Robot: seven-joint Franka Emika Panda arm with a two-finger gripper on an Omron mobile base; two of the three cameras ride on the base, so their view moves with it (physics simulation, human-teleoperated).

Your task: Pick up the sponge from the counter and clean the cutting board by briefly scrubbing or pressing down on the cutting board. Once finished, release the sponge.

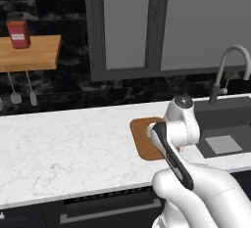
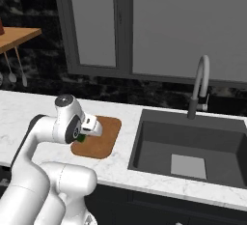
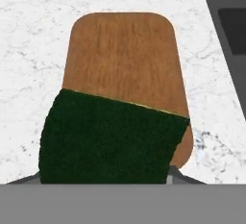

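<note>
Dark green sponge (image 3: 113, 139) sat pinched in the claw (image 2: 89, 131), its thin yellow edge showing along the top in the hand view. Claw was over the near left part of the cutting board (image 2: 102, 139), with a bit of green visible under the hand in the right base view. Contact between sponge and board could not be judged. Board lay flat on the white marble desk (image 1: 63, 148), just left of the dark sink (image 2: 193, 144), faucet (image 2: 200, 89) behind the basin. A wooden wall shelf (image 1: 34, 53) with a red jar (image 1: 18, 34) hung at far left, utensils (image 1: 22, 92) beneath it.
</note>
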